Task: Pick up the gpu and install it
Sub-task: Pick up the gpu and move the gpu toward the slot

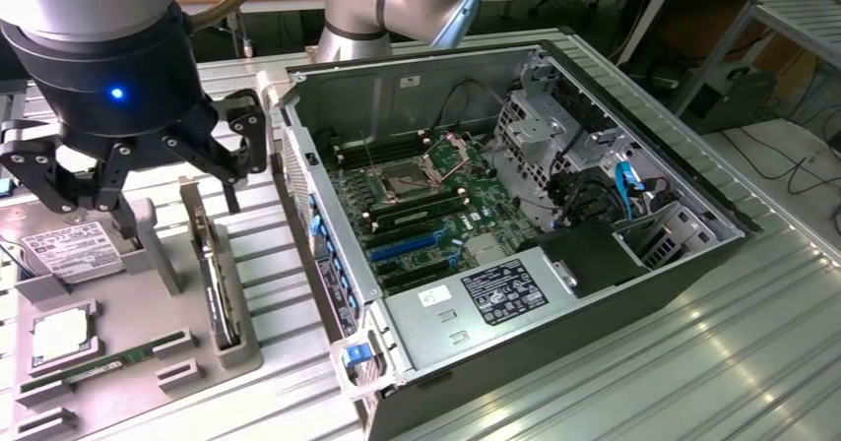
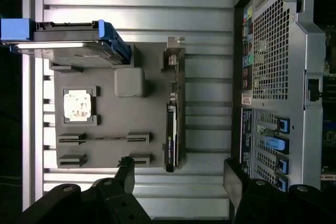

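Claw (image 1: 177, 210) (image 2: 179, 179) stood spread wide, with nothing gripped. The gpu (image 1: 215, 283) (image 2: 173, 124) sat below the claw, on edge in its slot of the grey holder (image 1: 145, 313) (image 2: 152, 129), clear of both fingers (image 2: 126, 174). In the wrist view the card lay in line with the gap between them, its silver bracket end farthest from the claw. The open computer case (image 1: 631, 308) (image 2: 268, 40) lay just beyond one finger.
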Robot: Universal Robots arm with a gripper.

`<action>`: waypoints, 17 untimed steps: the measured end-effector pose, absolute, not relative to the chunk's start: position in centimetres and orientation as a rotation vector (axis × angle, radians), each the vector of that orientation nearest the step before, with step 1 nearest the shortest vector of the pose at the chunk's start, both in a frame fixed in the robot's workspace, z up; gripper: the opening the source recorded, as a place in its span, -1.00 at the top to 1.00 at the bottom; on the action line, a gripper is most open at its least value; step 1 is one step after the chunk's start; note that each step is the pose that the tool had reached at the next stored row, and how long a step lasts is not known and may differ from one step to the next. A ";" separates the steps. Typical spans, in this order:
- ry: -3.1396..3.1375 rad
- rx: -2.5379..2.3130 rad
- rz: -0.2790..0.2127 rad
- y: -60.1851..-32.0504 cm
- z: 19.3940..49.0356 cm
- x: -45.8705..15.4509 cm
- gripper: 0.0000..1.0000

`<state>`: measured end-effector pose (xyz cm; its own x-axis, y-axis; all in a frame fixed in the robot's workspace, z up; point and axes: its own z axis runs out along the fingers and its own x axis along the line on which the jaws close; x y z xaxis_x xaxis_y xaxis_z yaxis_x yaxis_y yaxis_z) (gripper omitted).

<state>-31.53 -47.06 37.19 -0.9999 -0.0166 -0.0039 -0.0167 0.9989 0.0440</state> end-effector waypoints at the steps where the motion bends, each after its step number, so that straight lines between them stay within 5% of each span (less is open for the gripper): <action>1: 3.137 -0.026 0.069 -47.1 37.2 -31.7 -0.56; 17: 3.138 -0.069 0.070 -47.2 36.5 -33.3 -0.56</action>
<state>-33.31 -47.23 36.46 -0.9990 -0.0441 -0.0035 -0.0442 0.9980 0.0443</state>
